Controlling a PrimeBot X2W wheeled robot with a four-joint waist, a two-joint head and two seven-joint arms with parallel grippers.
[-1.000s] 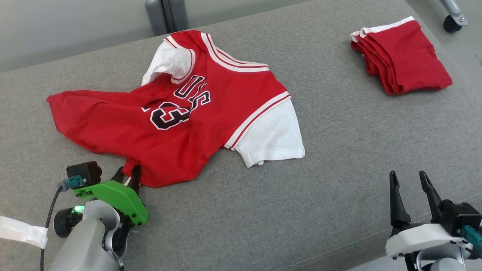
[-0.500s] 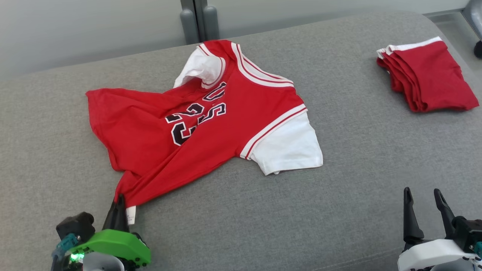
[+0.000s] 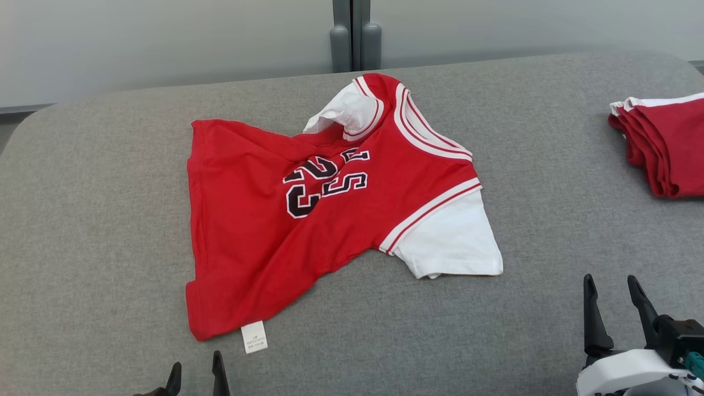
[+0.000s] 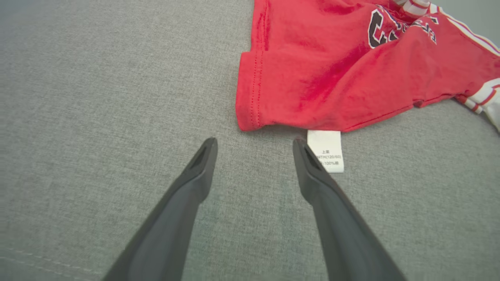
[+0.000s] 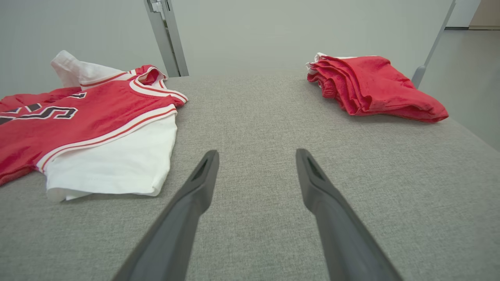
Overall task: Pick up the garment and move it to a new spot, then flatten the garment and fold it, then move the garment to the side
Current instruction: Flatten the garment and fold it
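Flattening seems the step in hand: the shirt lies rumpled mid-cushion, 1 sleeve bunched. Left gripper, jaws wide and empty, sits just short of its hem; right gripper likewise wide. Next, spread that sleeve.

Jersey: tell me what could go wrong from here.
1. The open left gripper sits beside the white care label; a pinch may catch the label alone, not the jersey hem.
2. The far sleeve is bunched, so folding now would likely trap creases.
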